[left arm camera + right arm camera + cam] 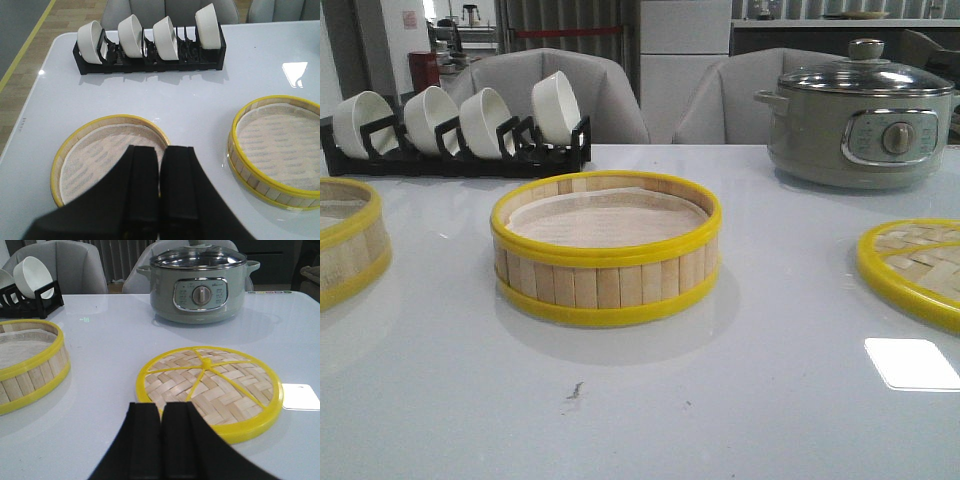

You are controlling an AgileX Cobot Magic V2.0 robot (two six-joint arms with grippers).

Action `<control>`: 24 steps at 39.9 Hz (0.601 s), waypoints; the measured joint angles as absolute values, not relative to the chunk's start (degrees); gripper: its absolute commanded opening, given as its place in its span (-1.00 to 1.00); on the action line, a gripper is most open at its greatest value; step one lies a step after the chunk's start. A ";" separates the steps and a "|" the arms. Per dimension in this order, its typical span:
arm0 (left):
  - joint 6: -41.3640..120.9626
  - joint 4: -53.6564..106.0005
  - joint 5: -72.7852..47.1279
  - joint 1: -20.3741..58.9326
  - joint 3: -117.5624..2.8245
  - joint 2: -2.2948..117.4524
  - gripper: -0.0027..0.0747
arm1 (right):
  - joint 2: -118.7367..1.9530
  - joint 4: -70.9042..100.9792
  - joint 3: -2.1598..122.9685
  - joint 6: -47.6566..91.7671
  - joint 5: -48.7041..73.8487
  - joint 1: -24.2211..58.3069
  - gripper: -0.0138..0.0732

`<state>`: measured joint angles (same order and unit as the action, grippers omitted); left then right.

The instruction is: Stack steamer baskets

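A: Front cam count? Standing by the table, want to cross-check.

B: Two steamer baskets. One steamer basket [606, 249] mid-table, upright, pale liner [605, 217] inside. Second basket [348, 244] cut off at the left edge, well apart from the first. One woven lid [914, 268] flat at the right edge, also cropped. One grey electric pot [861, 121] with glass lid at back right. One black bowl rack [455, 150] at back left, four white bowls [555, 107] on edge in it. Neither arm shows here. Two grey chairs [570, 92] behind the white table [720, 400].

A: Left wrist?

B: Both baskets again. The left gripper [161, 165] hangs over the near basket [107, 155], fingers pressed together, nothing between them. They hide part of that basket's rim and liner. Other basket [279, 149] sits off to the side, apart from it. Rack with four bowls [149, 47] near the table's far edge. Nothing between the two baskets.

A: Right wrist?

B: Right gripper [161, 422] closed, empty, tips overlapping the lid's [207, 385] near rim in view but well above it, not touching. One basket [30, 365] partly in view, apart from lid. Pot [198, 285] beyond the lid. Rack corner with two bowls [32, 275] visible.
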<state>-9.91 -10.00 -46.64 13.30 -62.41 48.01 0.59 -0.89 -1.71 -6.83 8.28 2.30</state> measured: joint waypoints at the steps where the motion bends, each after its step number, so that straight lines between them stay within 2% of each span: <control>1: -9.91 -10.00 -46.64 13.30 -62.41 48.01 -0.71 | 0.59 -0.89 -1.71 -6.83 8.28 2.30 -0.62; 10: -9.91 -9.96 -46.42 13.30 -62.41 48.01 -0.71 | 0.59 -0.89 -1.71 -6.83 8.02 2.30 -0.62; 18: -9.91 -9.96 -46.30 13.30 -62.41 48.01 -0.71 | 0.59 1.20 -1.26 -9.43 0.00 2.30 -0.62; 24: -9.91 -9.96 -46.30 13.30 -62.41 48.01 -0.71 | -0.47 3.12 8.15 -11.53 10.48 2.30 -0.62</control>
<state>-9.91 -9.96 -46.30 13.30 -62.41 48.01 -0.47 3.12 8.15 -11.53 10.48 2.30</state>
